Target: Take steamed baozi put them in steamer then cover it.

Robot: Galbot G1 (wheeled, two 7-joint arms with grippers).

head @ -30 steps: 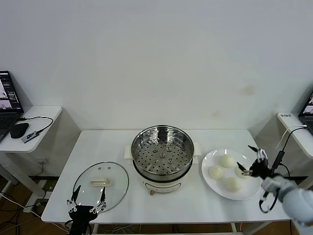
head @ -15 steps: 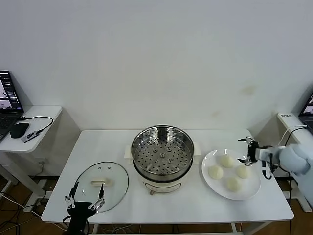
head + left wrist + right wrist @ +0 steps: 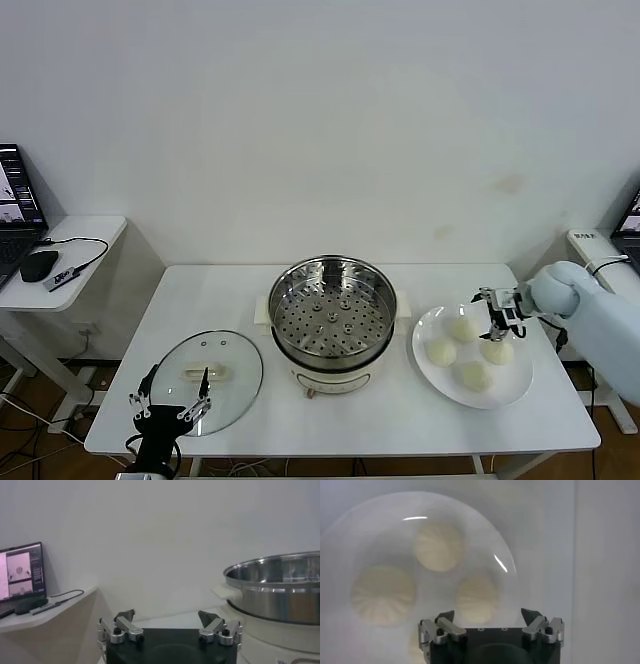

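The steamer stands mid-table, its perforated tray bare; its steel wall also shows in the left wrist view. Four baozi lie on a white plate: one at the back, one left, one right, one in front. My right gripper hovers open over the plate's back right part, above the baozi. In its wrist view the gripper hangs open over a baozi. The cover lies flat left of the steamer. My left gripper waits open at the cover's near edge.
A side table at the left carries a laptop, a mouse and a cable. Another side table with cables stands at the right. Bare tabletop lies in front of the steamer.
My right arm has swung from beyond the plate's right edge down and inward, so its gripper now hangs over the baozi. The left gripper has risen slightly.
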